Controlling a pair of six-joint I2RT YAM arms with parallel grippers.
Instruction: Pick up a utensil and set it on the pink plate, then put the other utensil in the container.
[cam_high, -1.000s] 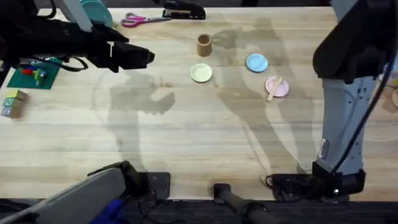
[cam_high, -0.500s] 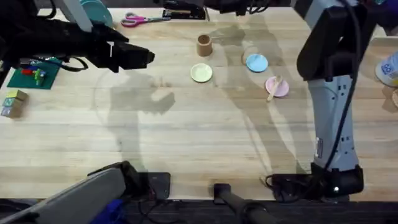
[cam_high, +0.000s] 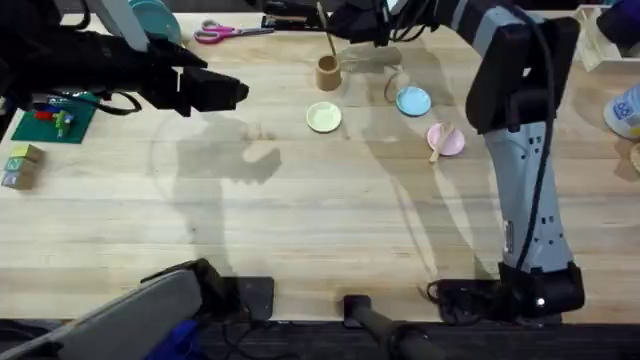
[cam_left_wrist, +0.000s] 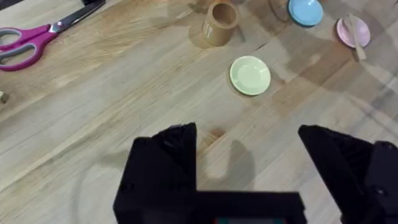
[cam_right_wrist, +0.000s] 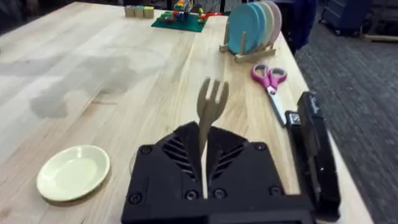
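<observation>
- Right gripper (cam_right_wrist: 205, 163) pinches the fork (cam_right_wrist: 209, 118), prongs up, above the container (cam_high: 328, 72).
- Spoon (cam_high: 440, 142) lies across the pink plate (cam_high: 446, 139), at four o'clock from the container.
- Left gripper (cam_left_wrist: 249, 155) hangs wide open, holding nothing.

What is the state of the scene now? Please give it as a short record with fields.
spoon: lies on the pink plate, handle past the rim
fork: held upright in the right hand, prongs up
right hand: shut on the fork, above the brown cup
left hand: open, holding nothing, over bare table
yellow-green plate: empty, near the cup
blue plate: empty, beside the pink plate
step left: fork not yet in the cup
</observation>
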